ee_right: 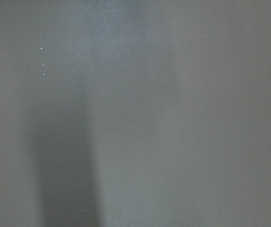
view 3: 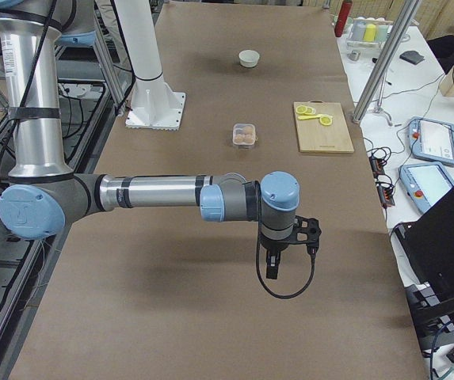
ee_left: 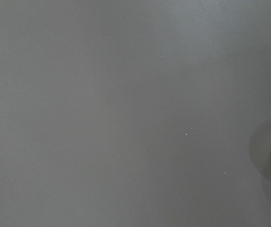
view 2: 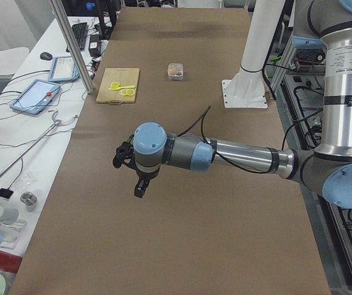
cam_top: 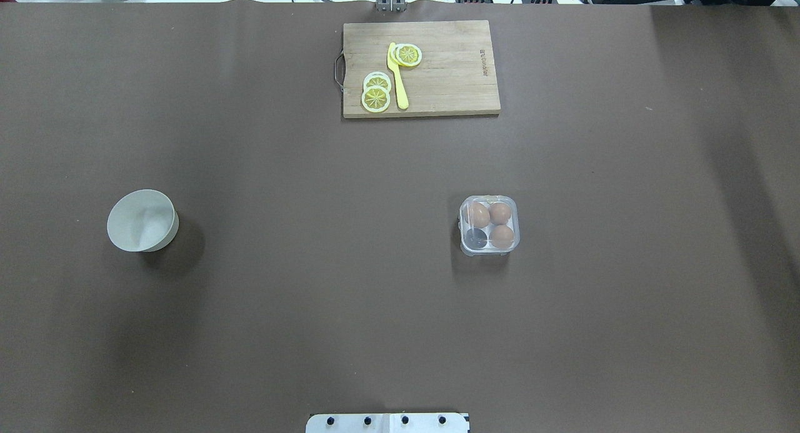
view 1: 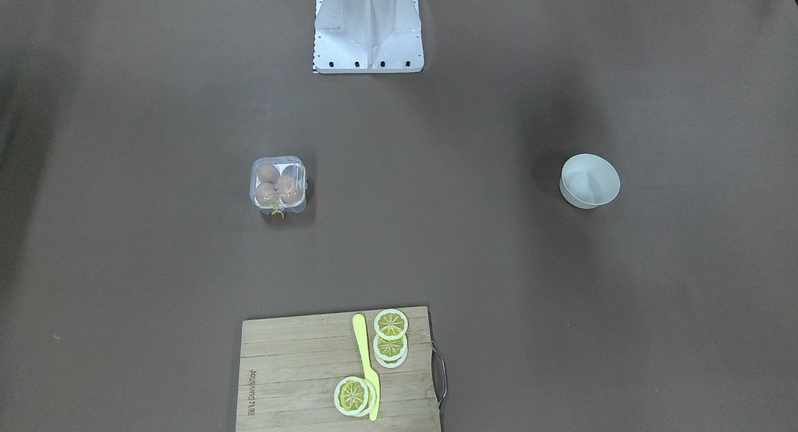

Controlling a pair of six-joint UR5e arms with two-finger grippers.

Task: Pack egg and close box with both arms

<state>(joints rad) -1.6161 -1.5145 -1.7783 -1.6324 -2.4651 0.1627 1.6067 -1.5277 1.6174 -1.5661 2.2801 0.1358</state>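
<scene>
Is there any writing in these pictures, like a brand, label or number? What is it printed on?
"Joyoung", as best I can read it, along one edge of the wooden cutting board; the few marks after it are too small to read.
The screens of the tablets are too blurred to read.
The egg box and the bowl show no writing.

clear glossy plastic box (cam_top: 476,238), matt wooden board (cam_top: 450,77)

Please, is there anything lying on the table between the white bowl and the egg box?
Nothing. In the overhead view, the stretch from the white bowl to the egg box is only bare brown table.
</scene>
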